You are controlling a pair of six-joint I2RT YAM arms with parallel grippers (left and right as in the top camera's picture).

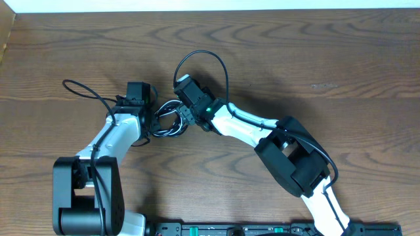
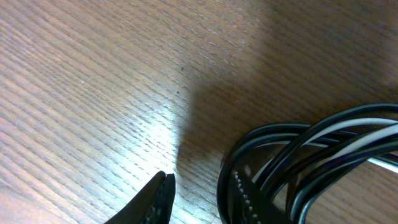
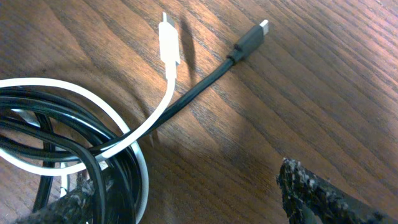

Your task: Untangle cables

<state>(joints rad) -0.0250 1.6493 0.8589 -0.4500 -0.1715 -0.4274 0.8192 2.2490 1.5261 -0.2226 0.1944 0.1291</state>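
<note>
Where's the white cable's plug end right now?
In the right wrist view, the white plug lies on the table upper left of centre, just left of the black plug.

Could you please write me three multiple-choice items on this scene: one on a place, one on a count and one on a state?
1. In the right wrist view, where does the white plug lie relative to the black plug?
A) on top of it
B) to its left, apart from it
C) to its right, touching it

2. How many plug ends lie clear of the cable coil in that view?
A) none
B) four
C) two

3. How does the right claw stand?
A) open, with its fingers wide apart
B) shut on the white plug
C) shut on the black plug

Answers:
1 B: the white plug is on the left, with a strip of table between the two.
2 C: only the white and black plugs stick out.
3 A: bare wood shows between its fingers.
</note>
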